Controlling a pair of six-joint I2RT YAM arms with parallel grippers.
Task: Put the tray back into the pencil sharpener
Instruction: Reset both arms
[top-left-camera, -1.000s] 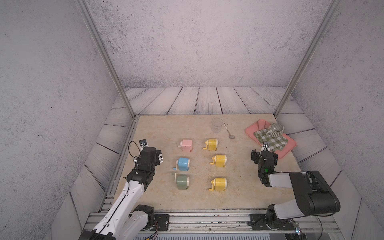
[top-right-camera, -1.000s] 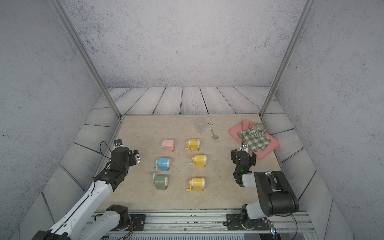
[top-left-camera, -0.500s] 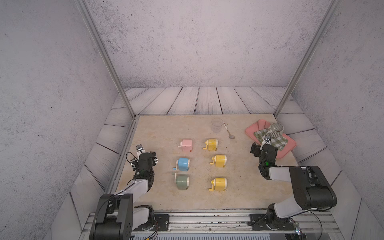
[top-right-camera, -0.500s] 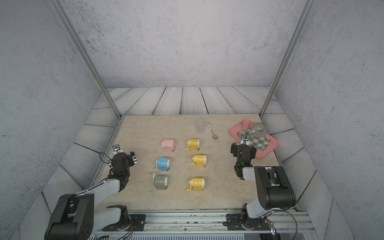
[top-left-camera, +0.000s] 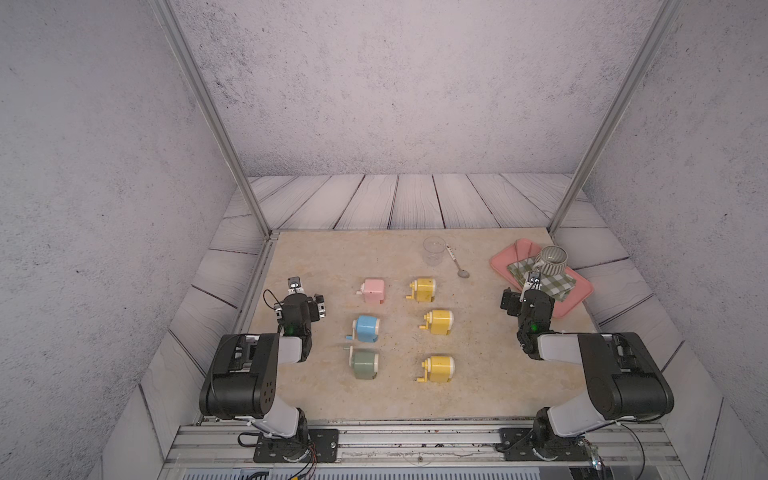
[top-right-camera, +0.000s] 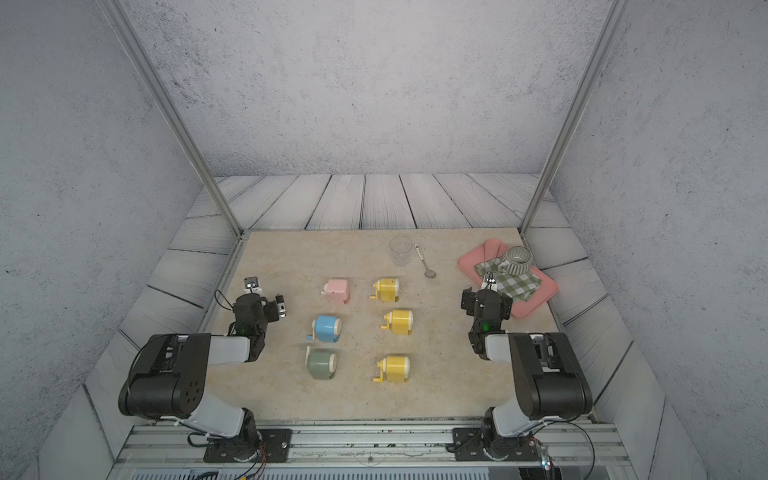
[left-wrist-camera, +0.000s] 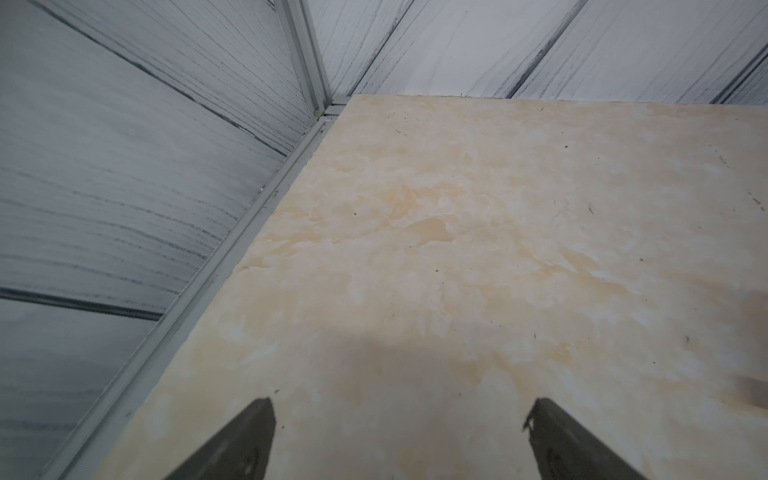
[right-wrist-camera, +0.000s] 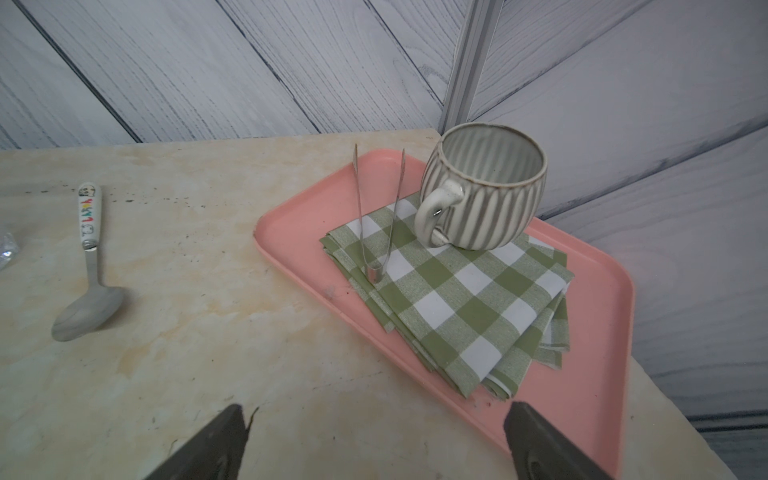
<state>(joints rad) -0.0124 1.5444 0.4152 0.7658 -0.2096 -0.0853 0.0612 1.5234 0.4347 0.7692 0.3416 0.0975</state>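
Observation:
Several pencil sharpeners stand in two columns mid-table: pink (top-left-camera: 374, 290), blue (top-left-camera: 367, 328) and green (top-left-camera: 365, 363), with three yellow ones (top-left-camera: 439, 321) to their right. No separate sharpener tray shows; it is out of view. My left gripper (top-left-camera: 300, 306) hovers low near the table's left edge, left of the blue sharpener, open and empty; its wrist view shows the left gripper (left-wrist-camera: 399, 415) over bare tabletop. My right gripper (top-left-camera: 525, 301) sits at the right, open and empty. In its wrist view the right gripper (right-wrist-camera: 374, 419) stands just short of the pink platter.
A pink platter (top-left-camera: 579, 291) at the back right carries a green checked cloth (right-wrist-camera: 457, 299), a ribbed mug (right-wrist-camera: 484, 187) and metal tongs (right-wrist-camera: 376, 232). A clear cup (top-left-camera: 434, 250) and a spoon (top-left-camera: 457, 262) lie behind the sharpeners. Metal posts and walls border the table.
The left arm has folded down, its elbow drawn in toward the table; the right arm has barely moved. The left gripper came down lower, the right shifted only slightly, and both stayed open. Nothing on the table moved.

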